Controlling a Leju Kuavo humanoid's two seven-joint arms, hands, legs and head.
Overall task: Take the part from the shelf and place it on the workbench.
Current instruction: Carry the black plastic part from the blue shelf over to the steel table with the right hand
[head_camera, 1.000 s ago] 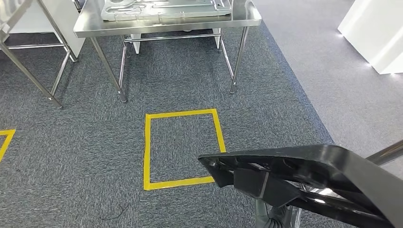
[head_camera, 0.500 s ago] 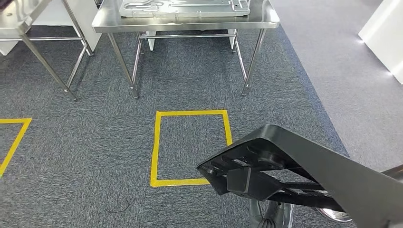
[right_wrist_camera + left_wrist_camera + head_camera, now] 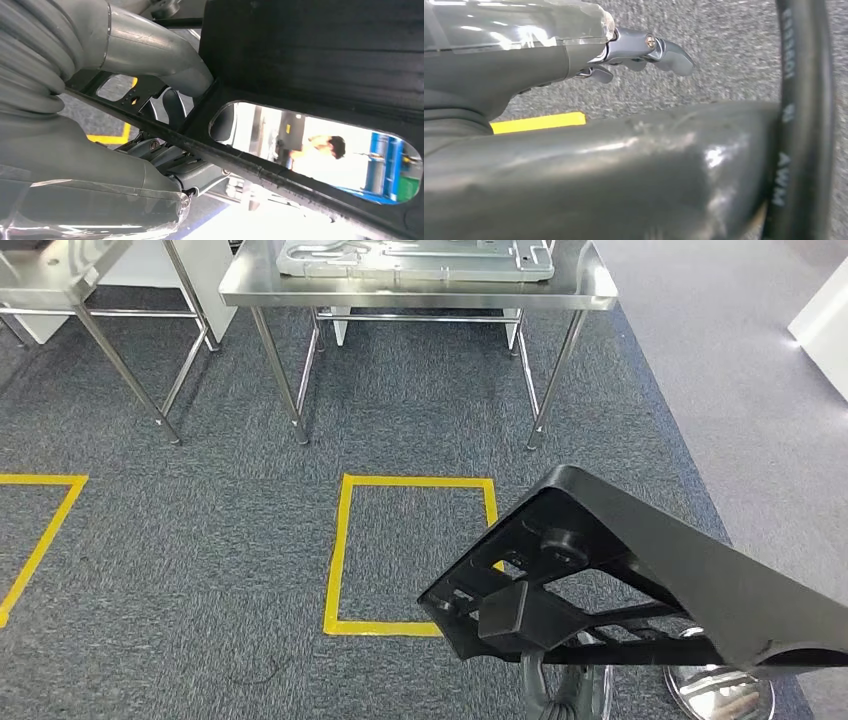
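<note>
Part point(image 3: 640, 570) gripped in right robot hand point(image 3: 165, 115), above carpet point(image 3: 200, 540)

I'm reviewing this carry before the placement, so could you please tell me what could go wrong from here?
The black part hides the floor near the robot's feet, so footing there goes unseen. The workbench already bears a metal plate, which the part could strike. The right hand grips a thin edge of the part, which might slip.

**Count of things in view**

One black plastic part point(image 3: 640, 580). Two steel workbenches point(image 3: 600, 288), the second point(image 3: 50, 275) at the far left. One grey metal plate point(image 3: 420, 260) on the nearer bench. Two yellow tape squares point(image 3: 340, 540), one point(image 3: 40, 530) partly cut off. One person point(image 3: 320, 155) in the distance.
</note>
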